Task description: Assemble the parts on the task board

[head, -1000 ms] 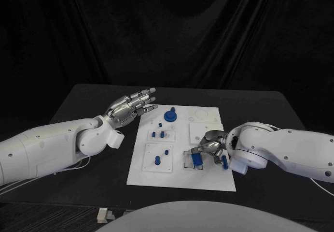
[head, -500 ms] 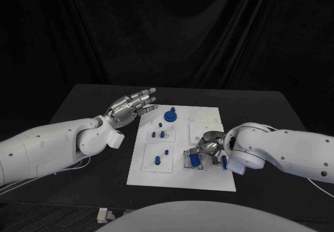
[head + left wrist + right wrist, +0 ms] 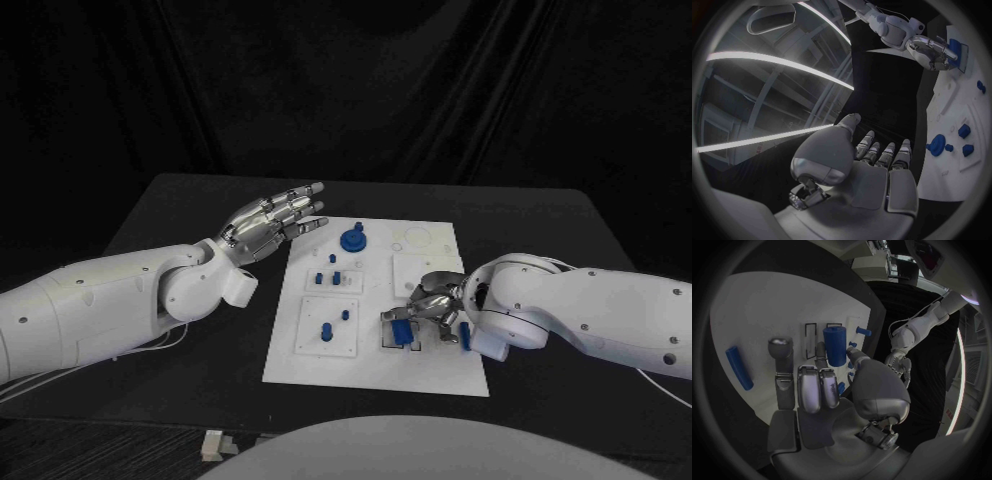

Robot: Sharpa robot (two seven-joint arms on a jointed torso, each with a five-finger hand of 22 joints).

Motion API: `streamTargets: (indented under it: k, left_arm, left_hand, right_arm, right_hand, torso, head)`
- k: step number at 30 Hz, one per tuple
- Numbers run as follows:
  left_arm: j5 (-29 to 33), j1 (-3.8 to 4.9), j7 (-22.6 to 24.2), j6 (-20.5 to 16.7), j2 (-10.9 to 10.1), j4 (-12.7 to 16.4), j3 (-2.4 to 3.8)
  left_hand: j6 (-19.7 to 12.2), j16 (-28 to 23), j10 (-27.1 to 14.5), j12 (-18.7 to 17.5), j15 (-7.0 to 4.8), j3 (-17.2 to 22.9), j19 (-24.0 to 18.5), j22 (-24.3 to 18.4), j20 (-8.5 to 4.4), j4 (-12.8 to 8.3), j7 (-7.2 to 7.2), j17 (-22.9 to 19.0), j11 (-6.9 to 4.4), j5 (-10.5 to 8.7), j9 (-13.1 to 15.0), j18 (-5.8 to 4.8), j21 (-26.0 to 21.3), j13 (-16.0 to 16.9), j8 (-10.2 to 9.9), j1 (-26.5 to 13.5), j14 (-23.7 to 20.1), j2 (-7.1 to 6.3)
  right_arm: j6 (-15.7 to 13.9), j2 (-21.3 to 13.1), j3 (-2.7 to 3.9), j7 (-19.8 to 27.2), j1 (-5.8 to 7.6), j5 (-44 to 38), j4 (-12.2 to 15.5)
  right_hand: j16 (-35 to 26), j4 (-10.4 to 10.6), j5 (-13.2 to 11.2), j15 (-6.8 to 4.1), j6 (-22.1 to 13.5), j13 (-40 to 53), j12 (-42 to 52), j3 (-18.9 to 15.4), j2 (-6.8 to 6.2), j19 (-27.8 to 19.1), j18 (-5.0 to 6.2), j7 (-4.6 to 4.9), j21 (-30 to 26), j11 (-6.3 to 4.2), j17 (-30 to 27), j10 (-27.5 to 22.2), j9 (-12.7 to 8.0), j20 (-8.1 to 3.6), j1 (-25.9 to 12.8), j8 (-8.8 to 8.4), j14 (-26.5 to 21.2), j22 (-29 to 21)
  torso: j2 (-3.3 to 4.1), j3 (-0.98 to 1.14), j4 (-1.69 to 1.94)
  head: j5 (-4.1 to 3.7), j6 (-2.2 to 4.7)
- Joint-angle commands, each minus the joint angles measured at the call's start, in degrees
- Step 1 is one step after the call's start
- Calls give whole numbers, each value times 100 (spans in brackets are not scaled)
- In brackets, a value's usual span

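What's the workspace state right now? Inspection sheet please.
Surface: black table, task board in its middle.
Job's things: blue parts on the board, incl. round knob at the far end; blue cylinder at the right hand's fingertips; loose blue rod lying on the board.
Clutter: nothing seen.
Hands: left hand open, raised beside the board; right hand holding the cylinder.
Cables: thin cable beside left arm.
Surroundings: black curtain.

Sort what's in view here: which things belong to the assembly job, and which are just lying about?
Job:
task board
blue cylinder, held by the right hand
round blue part at the board's far end
loose blue rod lying on the board
left hand, open, raised beside the board

Lying about:
black table only
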Motion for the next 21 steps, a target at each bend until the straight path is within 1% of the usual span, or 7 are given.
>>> streamTargets:
  k: [1, 3, 6, 13, 15, 19, 21]
  left_arm:
    - [36, -8, 30, 83, 10, 10, 5]
    - [36, -8, 21, 86, 8, 12, 5]
    - [36, -8, 13, 88, 7, 13, 5]
    - [36, -9, -5, 95, 1, 20, 5]
    - [36, -9, -8, 96, -1, 22, 5]
    - [36, -9, -13, 98, -3, 25, 5]
    - [36, -9, -15, 100, -6, 28, 5]
  left_hand:
    - [-13, 23, 4, -13, 30, 3, 42, -1, -3, -31, 46, 7, 50, 19, -2, -54, 16, -2, 16, -57, -13, -7]
    - [-13, 23, 4, -13, 30, 3, 42, -1, -3, -31, 46, 7, 50, 19, -2, -54, 16, -2, 16, -57, -13, -7]
    - [-3, 27, 4, -13, 34, 6, 42, -3, -3, -36, 49, 8, 52, 19, -1, -57, 15, -2, 21, -61, -12, -6]
    - [-1, 28, 4, -12, 37, 9, 44, 1, -2, -40, 51, 8, 53, 20, 0, -59, 16, -2, 23, -64, -12, -6]
    - [-1, 28, 4, -12, 37, 9, 44, 1, -2, -40, 51, 8, 53, 20, 0, -59, 16, -2, 23, -64, -12, -6]
    - [-1, 28, 4, -12, 37, 9, 44, 1, -2, -40, 51, 8, 53, 20, 0, -59, 16, -2, 23, -64, -12, -6]
    - [-1, 28, 4, -12, 37, 9, 44, 1, -2, -40, 51, 8, 53, 20, 0, -59, 16, -2, 23, -64, -12, -6]
  right_arm:
    - [132, 17, -11, -105, -41, -25, 12]
    - [139, 20, -11, -108, -44, -29, 12]
    - [147, 23, -11, -113, -47, -32, 12]
    - [130, 25, -11, -122, -53, -38, 15]
    - [120, 24, -11, -121, -53, -39, 14]
    - [103, 16, -11, -114, -54, -41, 15]
    - [72, 4, -11, -100, -55, -41, 23]
  right_hand:
    - [-34, 10, -92, 40, -50, 1506, 15, -71, 4, -40, 52, 4, -36, 32, 587, 602, -17, 3, -76, 51, 413, 320]
    - [-38, 37, -196, 39, -61, 1506, 15, -123, 7, -39, 53, 4, -53, 32, 578, 602, -31, 3, -80, 70, 412, 314]
    - [-40, 42, -226, 40, -62, 1506, 15, -140, 6, -39, 54, 4, -60, 32, 574, 602, -36, 3, -75, 77, 411, 312]
    - [-40, 86, -400, 40, -80, 1506, 15, -233, 13, -36, 56, 5, -86, 32, 572, 602, -62, 3, -77, 110, 411, 305]
    - [-39, 202, -559, 41, -101, 1506, 15, -351, 42, -29, 56, 6, -103, 34, 571, 602, -87, 4, -163, 143, 412, 300]
    - [-38, 235, -621, 41, -108, 1506, 15, -393, 52, -28, 58, 6, -117, 34, 572, 602, -97, 4, -176, 157, 413, 297]
    - [-39, 287, -700, 41, -108, 1506, 15, -453, 69, -24, 58, 4, -126, 34, 569, 602, -109, 4, -199, 183, 412, 296]
  torso:
    - [1, 1, 1]
    - [1, 1, 1]
    - [2, 1, -1]
    - [3, 1, 1]
    - [2, 1, 1]
    - [2, 1, 1]
    - [3, 1, 1]
  head:
    - [7, 0]
    - [4, 0]
    - [9, 0]
    - [4, 0]
    - [3, 0]
    - [8, 0]
    - [7, 0]
